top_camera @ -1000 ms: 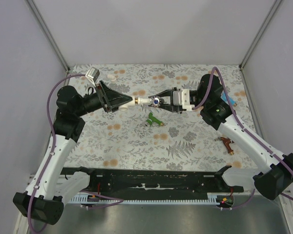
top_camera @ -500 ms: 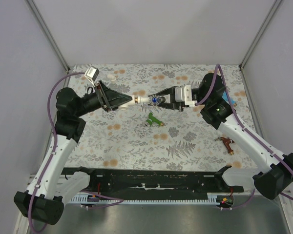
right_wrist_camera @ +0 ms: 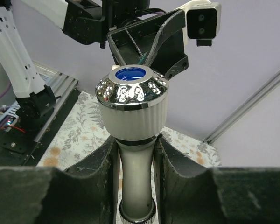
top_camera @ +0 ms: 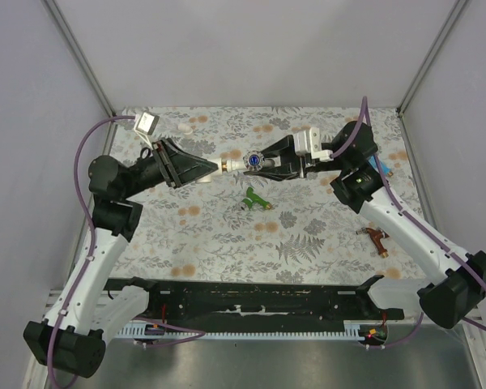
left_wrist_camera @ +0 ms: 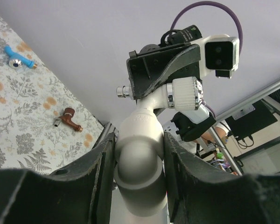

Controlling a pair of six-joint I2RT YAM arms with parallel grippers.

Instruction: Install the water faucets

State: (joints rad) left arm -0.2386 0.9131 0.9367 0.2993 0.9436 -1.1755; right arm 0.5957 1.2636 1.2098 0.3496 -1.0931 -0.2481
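Seen from above, a grey floral-patterned table cover (top_camera: 227, 235) lies under two arms that reach toward each other above its far half. At the far left, two small white plastic pieces (top_camera: 184, 127) rest on the cover, too small to make out in detail. The left gripper (top_camera: 215, 165) points rightward, raised off the cover, its black fingers (left_wrist_camera: 95, 172) closed narrowly around a stubby rounded white plastic pipe fitting (left_wrist_camera: 140, 154). Touching the free end of that fitting is the white plastic water faucet with a chrome-capped ribbed knob (top_camera: 245, 163), held in the air between the two arms. In the right wrist view, the knob has a blue centre (right_wrist_camera: 131, 100). Below this pair, a small green plastic faucet (top_camera: 255, 198) lies loose on the cover, well apart from both grippers. The right gripper (top_camera: 263, 164) points leftward, its fingers (right_wrist_camera: 105, 177) pressed against both sides of the white faucet's stem. Farther right, a reddish-brown plastic faucet (top_camera: 377, 237) lies on the cover beside the right arm, and a blue plastic faucet (left_wrist_camera: 16, 58) lies near the far right edge.
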